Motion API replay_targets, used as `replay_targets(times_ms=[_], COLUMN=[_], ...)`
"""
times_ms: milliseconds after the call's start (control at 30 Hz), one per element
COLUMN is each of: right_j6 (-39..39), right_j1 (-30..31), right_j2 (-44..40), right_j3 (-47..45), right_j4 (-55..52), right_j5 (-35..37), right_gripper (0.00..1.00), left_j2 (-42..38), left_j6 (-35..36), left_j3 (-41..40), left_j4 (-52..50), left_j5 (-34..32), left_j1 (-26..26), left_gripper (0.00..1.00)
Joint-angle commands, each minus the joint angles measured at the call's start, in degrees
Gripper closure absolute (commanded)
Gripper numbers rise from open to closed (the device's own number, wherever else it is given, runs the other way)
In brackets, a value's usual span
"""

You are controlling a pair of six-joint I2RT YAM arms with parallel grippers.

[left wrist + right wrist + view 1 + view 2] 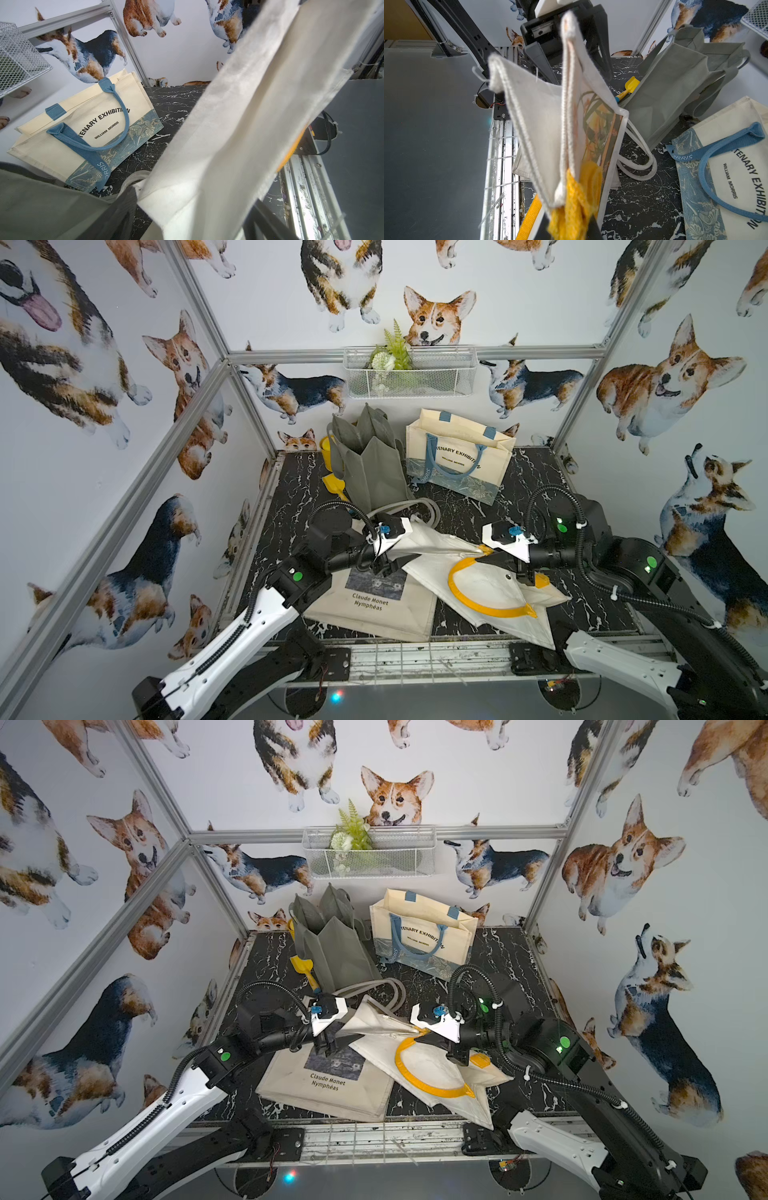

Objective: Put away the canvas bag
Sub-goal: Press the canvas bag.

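The canvas bag [490, 593] [432, 1073] is white with yellow handles [457, 572]. It hangs crumpled over the front middle of the black marble table [519, 489]. My right gripper [492, 556] [419, 1031] is shut on its yellow handle and top edge; the right wrist view shows the yellow webbing [575, 197] pinched in my right gripper [571, 228]. My left gripper [392, 562] [330, 1042] is at the bag's other end. In the left wrist view the white cloth [239, 124] passes between its wide-apart fingers [124, 207], so the left gripper [193, 224] is open.
A cream Claude Monet tote [374, 610] lies flat at the front under the left arm. A grey bag [370, 464] and a cream, blue-handled William Morris bag [457, 456] stand at the back. A yellow toy shovel [334, 485] lies beside the grey bag. A wire basket [409, 381] hangs on the rear wall.
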Motion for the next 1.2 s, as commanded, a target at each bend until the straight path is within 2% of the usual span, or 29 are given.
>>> replay_targets(times_ms=[0, 133, 300, 433, 567, 833, 1033, 1167], right_j6=[-5.2, -10.2, -16.4, -19.8, -22.7, -25.4, -25.4, -24.1], right_j1=[0.0, 0.0, 0.0, 0.0, -0.1, -0.1, -0.1, -0.2], right_j2=[0.5, 1.9, 4.6, 5.2, 5.6, 6.6, 6.3, 5.3], right_j3=[1.7, 3.7, 6.2, 6.8, 6.8, 7.8, 7.4, 6.7], right_j4=[-3.0, -5.8, -9.8, -9.9, -9.5, -8.0, -5.1, -2.8], right_j5=[-2.5, -1.4, 1.5, 3.2, 4.6, 5.7, 5.7, 6.4], right_gripper=[1.0, 1.0, 1.0, 1.0, 1.0, 1.0, 1.0, 1.0], left_j2=[0.6, 2.5, 3.1, 3.6, 4.3, 6.4, 11.3, 12.8], left_j6=[1.9, 3.3, 4.0, 0.3, -1.1, -1.5, -0.7, -0.8], left_j3=[-0.1, -2.3, -2.9, -1.8, -1.9, -4.4, -3.4, -3.9], left_j4=[3.2, 4.1, 6.1, 6.0, 6.0, 11.1, 11.0, 10.6], left_j5=[5.2, 8.3, 5.7, 6.4, 7.9, 11.4, 16.6, 19.2], left_j1=[0.3, 0.4, 0.5, 1.5, 1.5, 1.5, 1.5, 1.4], left_gripper=[0.2, 0.2, 0.19, 0.18, 0.0, 0.0, 0.0, 0.09])
